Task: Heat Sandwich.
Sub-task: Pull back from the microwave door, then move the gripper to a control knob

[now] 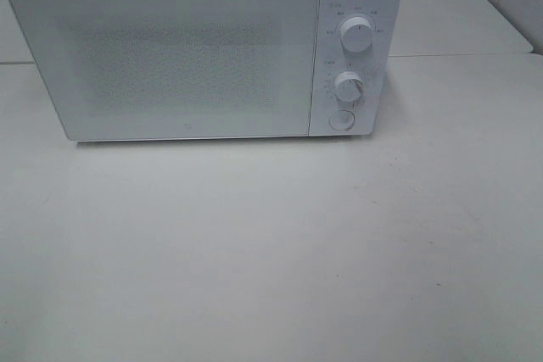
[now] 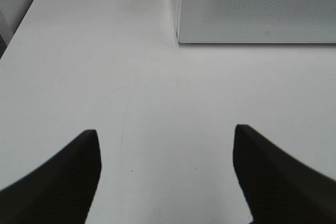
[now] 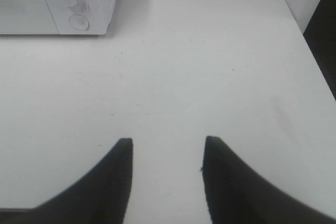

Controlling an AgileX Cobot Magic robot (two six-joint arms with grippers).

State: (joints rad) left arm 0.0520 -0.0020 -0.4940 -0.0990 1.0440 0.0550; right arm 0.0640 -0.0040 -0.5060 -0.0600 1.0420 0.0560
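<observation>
The sandwich is out of view in every frame. A white microwave (image 1: 204, 48) stands at the back of the white table, its door shut, with two dials (image 1: 357, 33) and a round button (image 1: 342, 119) on its right panel. Neither gripper shows in the exterior high view. In the left wrist view my left gripper (image 2: 165, 135) hangs open over bare table, nothing between its dark fingers (image 2: 73, 171), with the microwave's lower front corner (image 2: 252, 9) ahead. In the right wrist view my right gripper (image 3: 168, 148) is open and empty, and the microwave's control panel (image 3: 79, 3) lies ahead of it.
The white table (image 1: 271, 252) stretches in front of the microwave. Its right edge (image 3: 310, 51) shows in the right wrist view, with a dark gap beyond. A table seam and left edge (image 2: 21, 19) show in the left wrist view.
</observation>
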